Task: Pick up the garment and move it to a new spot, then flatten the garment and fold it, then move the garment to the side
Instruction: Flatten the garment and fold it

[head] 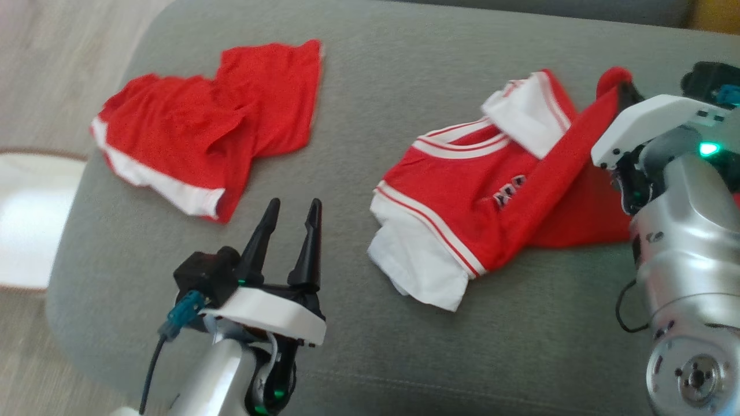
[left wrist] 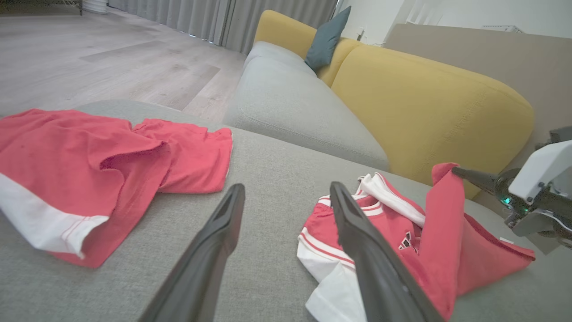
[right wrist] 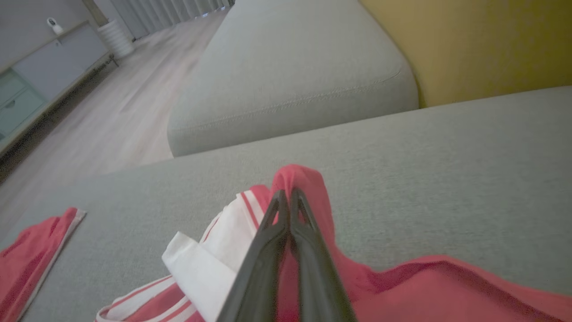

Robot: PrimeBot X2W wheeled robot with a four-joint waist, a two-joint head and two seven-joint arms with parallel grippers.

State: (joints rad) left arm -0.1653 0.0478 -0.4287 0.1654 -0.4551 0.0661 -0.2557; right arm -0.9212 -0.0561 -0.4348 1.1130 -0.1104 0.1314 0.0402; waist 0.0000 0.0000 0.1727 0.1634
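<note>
Right gripper (right wrist: 286, 193), fingers pressed together on a raised red fold of the garment (head: 462, 190), a red jersey with white sleeves and striped trim; the pinched fold stands up as a peak above the grey cushion (head: 404, 358), and a red band of cloth runs from it down across the jersey's front. Remainder of the jersey lies crumpled on the cushion, right of centre in the head view, one white sleeve toward the cushion's near edge, the other folded over near the collar. Left gripper (head: 293, 203), fingers spread apart and holding nothing, hovers over bare cushion between the jersey and a pair of red shorts (head: 202, 127) with a white hem, lying well apart at the left. Yellow backrest (left wrist: 424, 103) and a teal pillow (left wrist: 326, 38) appear beyond in the left wrist view
</note>
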